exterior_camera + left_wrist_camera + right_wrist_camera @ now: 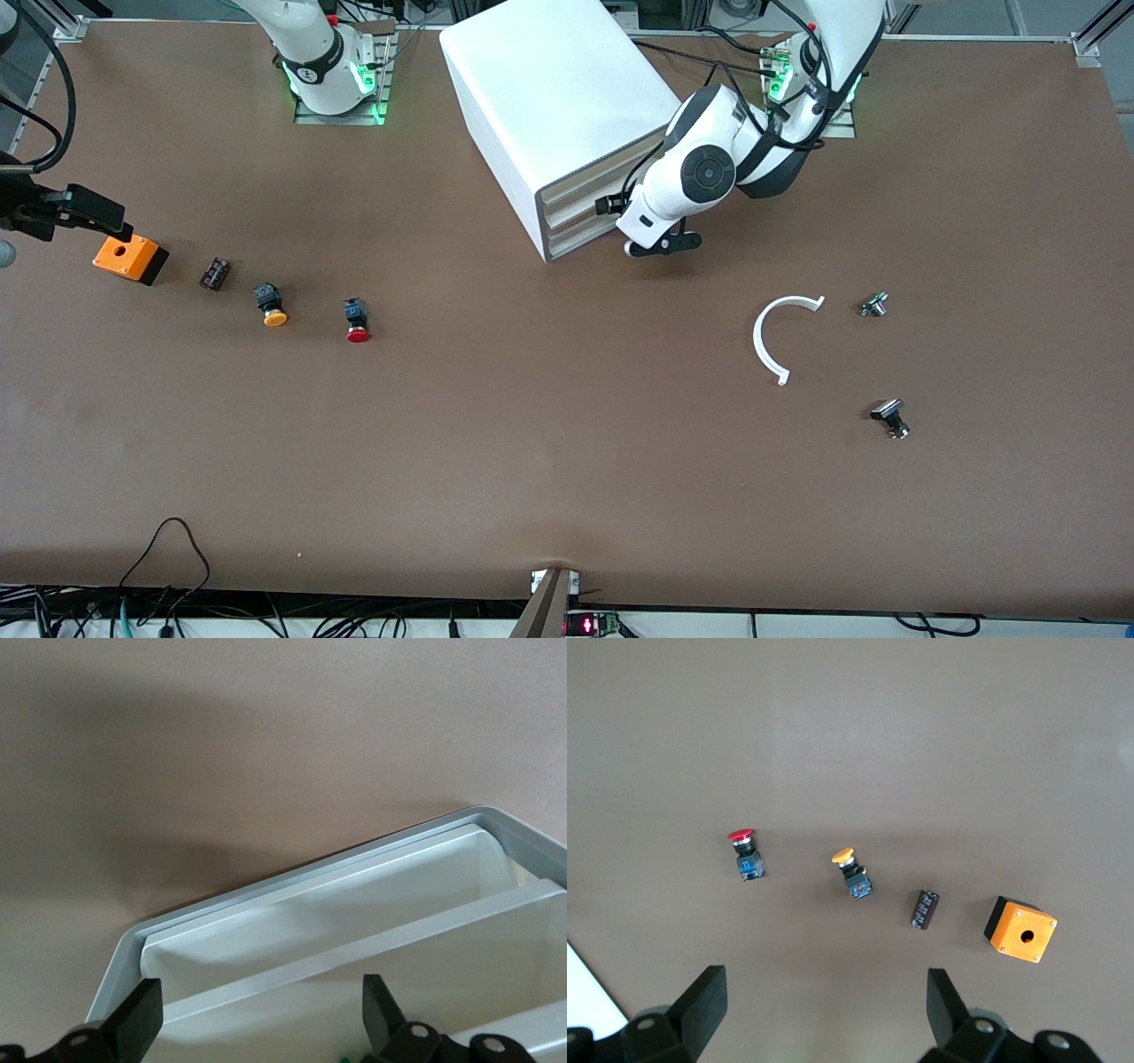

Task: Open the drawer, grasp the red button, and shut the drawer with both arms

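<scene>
the left gripper (660, 244) is right at the cream drawer fronts of the white cabinet (549, 89), its fingers (142, 1014) spread wide and holding nothing. in the left wrist view the drawer (354, 930) lies just ahead of the fingers, its long front edge running across the gap between them, so the coming move looks like a short reach onto that front and then a pull straight out from the cabinet. all three drawers look shut; which one the gripper is level with cannot be told.

the right gripper (89, 213) hangs near the orange box with a hole (131, 259) at the right arm's end of the table, fingers (700, 1005) apart and empty, waiting. the red-capped button (357, 321) lies on its side on the table, beside the orange-yellow-capped button (271, 304) and nearer the cabinet than it. the right arm looks the nearer one to the button.
</scene>
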